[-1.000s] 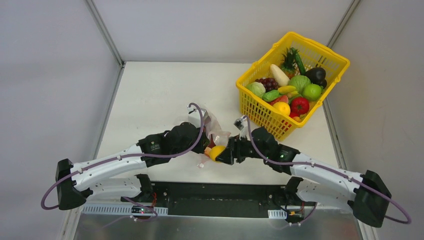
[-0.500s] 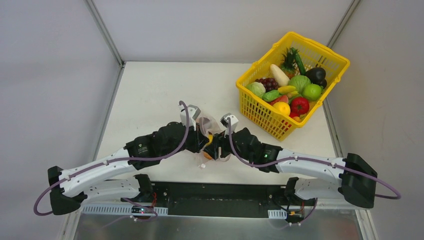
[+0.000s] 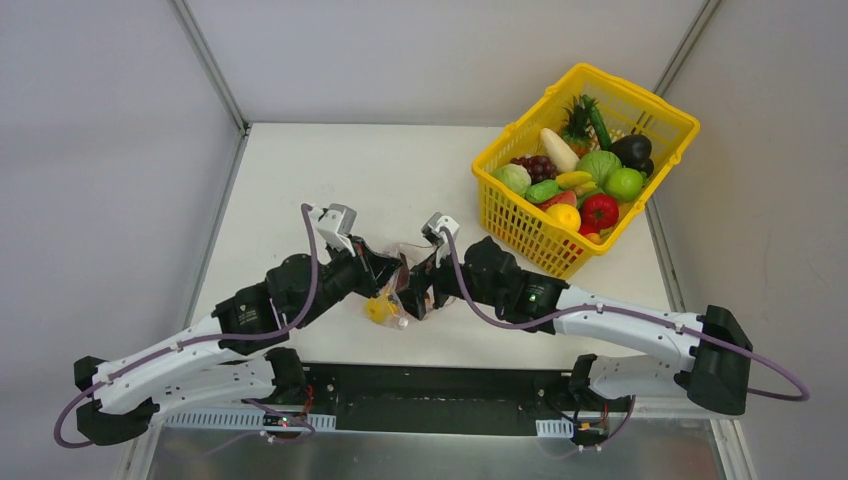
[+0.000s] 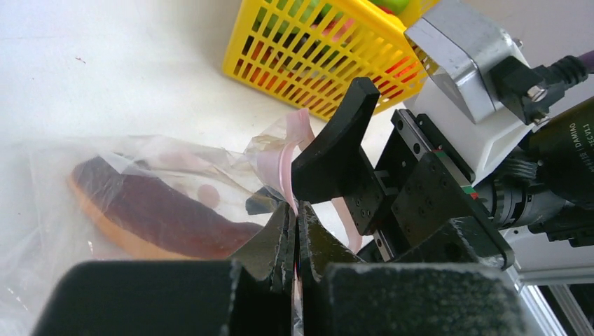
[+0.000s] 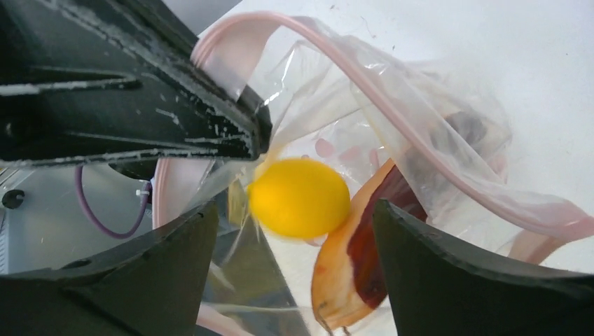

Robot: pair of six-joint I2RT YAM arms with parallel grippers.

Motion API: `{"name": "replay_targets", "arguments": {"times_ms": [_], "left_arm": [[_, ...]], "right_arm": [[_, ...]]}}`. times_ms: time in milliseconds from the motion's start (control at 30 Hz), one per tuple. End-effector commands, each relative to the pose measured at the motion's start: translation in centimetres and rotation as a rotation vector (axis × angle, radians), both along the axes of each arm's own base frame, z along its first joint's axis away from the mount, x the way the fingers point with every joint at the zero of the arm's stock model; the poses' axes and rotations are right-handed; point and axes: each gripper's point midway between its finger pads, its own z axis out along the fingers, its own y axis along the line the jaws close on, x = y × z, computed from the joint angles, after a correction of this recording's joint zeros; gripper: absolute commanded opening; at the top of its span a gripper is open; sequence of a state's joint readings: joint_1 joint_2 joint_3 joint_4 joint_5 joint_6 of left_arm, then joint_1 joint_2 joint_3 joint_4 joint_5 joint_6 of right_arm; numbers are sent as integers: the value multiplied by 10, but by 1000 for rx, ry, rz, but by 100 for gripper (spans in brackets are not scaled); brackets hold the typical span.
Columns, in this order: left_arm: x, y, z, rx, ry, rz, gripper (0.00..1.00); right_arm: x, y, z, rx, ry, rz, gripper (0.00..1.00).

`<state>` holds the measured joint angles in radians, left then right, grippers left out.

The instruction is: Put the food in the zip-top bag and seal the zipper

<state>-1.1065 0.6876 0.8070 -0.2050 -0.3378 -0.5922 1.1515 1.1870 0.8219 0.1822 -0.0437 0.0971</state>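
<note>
The clear zip-top bag (image 3: 401,262) hangs between my two grippers near the table's front middle. My left gripper (image 3: 390,279) is shut on the bag's pink zipper strip (image 4: 286,171), pinching it between its fingertips (image 4: 283,222). My right gripper (image 5: 294,280) is open, jaws wide apart, pointing into the bag's open mouth. A round yellow fruit (image 5: 299,197) sits loose past the jaws, inside the bag, blurred; it also shows in the top view (image 3: 380,308). A brown-and-orange food piece (image 5: 364,259) lies in the bag beside it, also seen in the left wrist view (image 4: 150,217). The pink zipper (image 5: 392,119) curves open.
A yellow lattice basket (image 3: 517,228) stands at the back right, holding several toy fruits and vegetables (image 3: 585,180); its wall shows in the left wrist view (image 4: 315,56). The right gripper's black finger (image 4: 336,157) is close beside my left fingertips. Grey walls enclose the table.
Both grippers moved left and away with the bag. The right gripper, which held the yellow fruit, has opened and the fruit has dropped into the bag.
</note>
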Motion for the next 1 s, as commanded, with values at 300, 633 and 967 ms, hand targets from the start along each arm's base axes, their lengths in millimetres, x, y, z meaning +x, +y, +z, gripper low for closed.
{"name": "replay_targets", "arguments": {"times_ms": [300, 633, 967], "left_arm": [[23, 59, 8, -99, -42, 296, 0], [27, 53, 3, 17, -36, 278, 0], [24, 50, 2, 9, -24, 256, 0]], "right_arm": [[-18, -33, 100, 216, -57, 8, 86], [28, -75, 64, 207, 71, -404, 85], [35, -36, -25, -60, 232, -391, 60]]}}
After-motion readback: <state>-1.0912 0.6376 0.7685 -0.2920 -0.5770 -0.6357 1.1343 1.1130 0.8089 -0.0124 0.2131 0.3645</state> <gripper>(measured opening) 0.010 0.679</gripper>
